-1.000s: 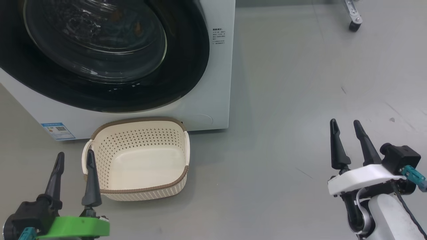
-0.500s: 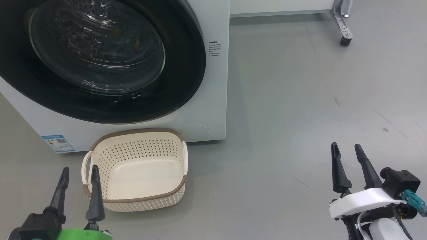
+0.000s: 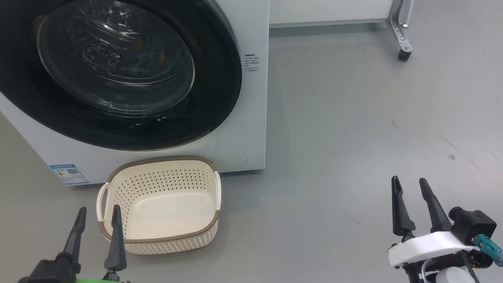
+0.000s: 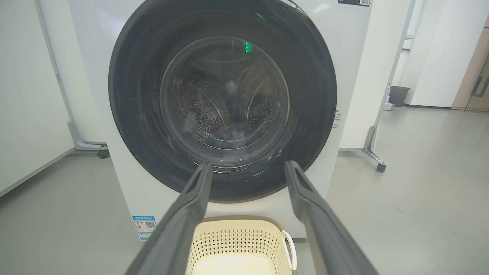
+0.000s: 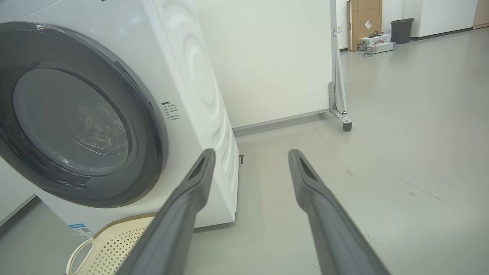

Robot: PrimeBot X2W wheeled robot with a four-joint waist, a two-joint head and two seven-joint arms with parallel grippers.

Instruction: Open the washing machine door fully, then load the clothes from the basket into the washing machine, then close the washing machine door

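Observation:
The white washing machine (image 3: 251, 118) stands at the upper left with its washing machine door (image 3: 214, 98) shut, black rim flat against the front. Through the glass bowl (image 4: 225, 95) I see the clothes (image 4: 230, 131) in the drum, pale blue with orange-brown patches. The cream basket (image 3: 165, 240) sits on the floor in front of the machine, its bottom bare. My left gripper (image 3: 99, 209) is open just left of the basket's near corner. Far to the right, my right gripper (image 3: 408, 180) is open above bare floor. Both wrist views show open fingers, left gripper (image 4: 248, 165) and right gripper (image 5: 252, 152).
A blue label (image 3: 68, 174) marks the machine's lower front. A white panel on a castered metal foot (image 3: 402, 53) stands behind and to the right. A dark bin (image 5: 402, 29) and boxes sit far off. Grey floor spreads to the right of the machine.
The head camera has tilted up, so the machine, basket and both grippers sit lower in the picture. Both grippers stay open, and the basket has not moved.

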